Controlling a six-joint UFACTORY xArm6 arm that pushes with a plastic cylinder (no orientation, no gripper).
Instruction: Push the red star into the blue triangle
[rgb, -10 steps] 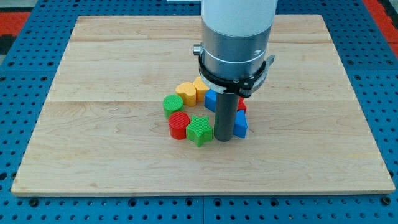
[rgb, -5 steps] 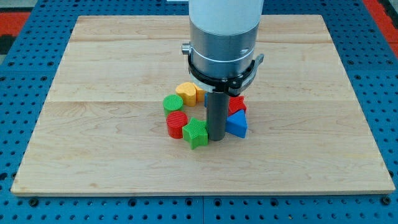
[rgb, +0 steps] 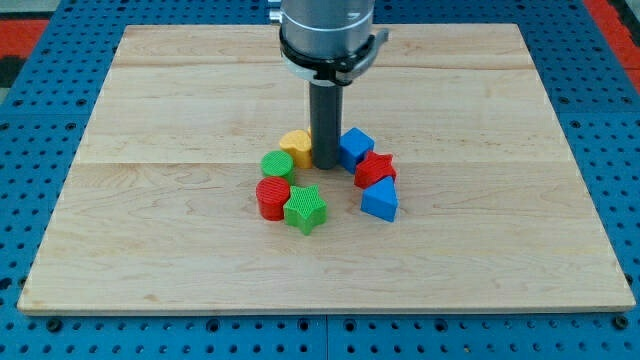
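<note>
Camera view: no pincer fitted, nothing held; my tip (rgb: 325, 164) rests up-left of the red star (rgb: 375, 168); the star touches the blue triangle (rgb: 379, 202) lying just below it.

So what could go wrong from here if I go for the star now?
My tip sits at the view's top of the cluster, wedged between the yellow block and the blue cube. Driving straight down-right would likely shove that cube first. The red star already appears to touch the blue triangle, so a hard push may scatter both.
</note>
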